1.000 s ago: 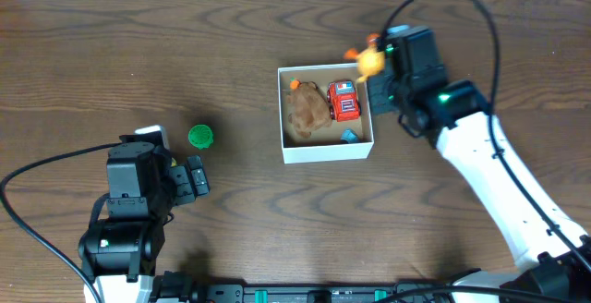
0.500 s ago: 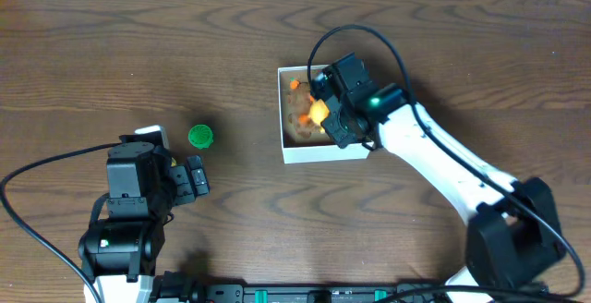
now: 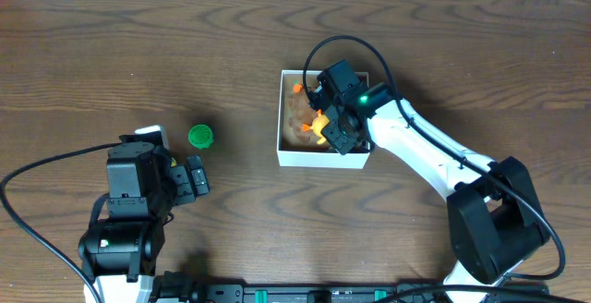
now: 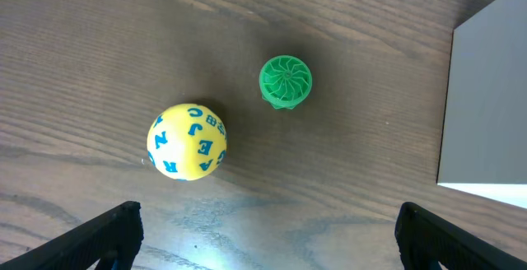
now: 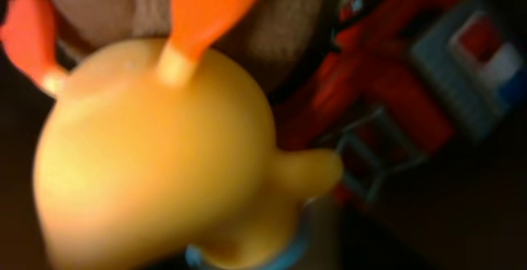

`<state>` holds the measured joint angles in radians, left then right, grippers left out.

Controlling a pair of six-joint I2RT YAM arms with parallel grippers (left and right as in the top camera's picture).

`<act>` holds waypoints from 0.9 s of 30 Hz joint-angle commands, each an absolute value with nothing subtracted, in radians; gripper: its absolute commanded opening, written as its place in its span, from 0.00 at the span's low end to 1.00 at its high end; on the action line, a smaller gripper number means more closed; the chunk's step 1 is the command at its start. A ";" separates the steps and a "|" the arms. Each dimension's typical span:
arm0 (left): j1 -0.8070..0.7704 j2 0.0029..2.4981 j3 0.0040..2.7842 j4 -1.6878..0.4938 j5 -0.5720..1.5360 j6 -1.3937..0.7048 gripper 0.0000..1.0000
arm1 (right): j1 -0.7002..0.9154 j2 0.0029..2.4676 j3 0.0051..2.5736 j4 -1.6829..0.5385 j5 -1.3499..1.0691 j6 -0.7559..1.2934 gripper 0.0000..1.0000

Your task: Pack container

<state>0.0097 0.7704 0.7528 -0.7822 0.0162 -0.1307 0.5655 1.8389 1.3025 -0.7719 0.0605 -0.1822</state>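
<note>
The container point(image 3: 323, 156) is a square white-walled box right of the table's middle; its outer wall point(image 4: 490, 97) also shows in the left wrist view. My right gripper point(image 3: 325, 129) reaches down into it with a yellow toy with orange limbs point(image 3: 318, 123) at its tip. That yellow toy point(image 5: 156, 163) fills the right wrist view and hides the fingers, so the grip is unclear. Beneath lie a brown plush point(image 3: 297, 109) and a red truck point(image 5: 395, 89). My left gripper point(image 4: 268, 237) hangs open over bare wood, short of a green ridged cap point(image 4: 286, 81) and a yellow lettered ball point(image 4: 187, 141).
The green cap point(image 3: 200, 136) lies left of the container, just beyond the left arm. The right arm's white link point(image 3: 434, 160) slants from the front right across the container's near right corner. A cable loops above that wrist.
The right arm swung from the container's back right corner to over its inside and lowered, carrying the yellow toy onto the plush. The left arm has not moved.
</note>
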 commanded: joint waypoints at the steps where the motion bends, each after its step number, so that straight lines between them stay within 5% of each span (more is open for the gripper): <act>1: 0.013 0.770 0.770 -0.784 0.015 -0.136 0.98 | 0.566 1.766 1.317 -0.769 0.073 -0.188 0.76; 12: 0.013 0.770 0.770 -0.784 0.015 -0.136 0.98 | 0.508 1.527 1.317 -0.689 0.221 -0.095 0.82; 17: 0.013 0.770 0.770 -0.784 0.015 -0.136 0.98 | 0.371 1.502 1.316 -0.732 0.221 0.111 0.85; 21: 0.013 0.770 0.770 -0.784 0.015 -0.136 0.98 | 0.220 1.519 1.312 -0.833 0.200 0.344 0.99; 27: 0.013 0.770 0.770 -0.781 0.016 -0.148 0.98 | 0.033 1.568 1.312 -0.953 0.062 0.364 0.99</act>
<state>0.0097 0.7708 0.7528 -0.7815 0.0166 -0.1314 0.0822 1.5440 1.3079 -0.9295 0.1287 0.2874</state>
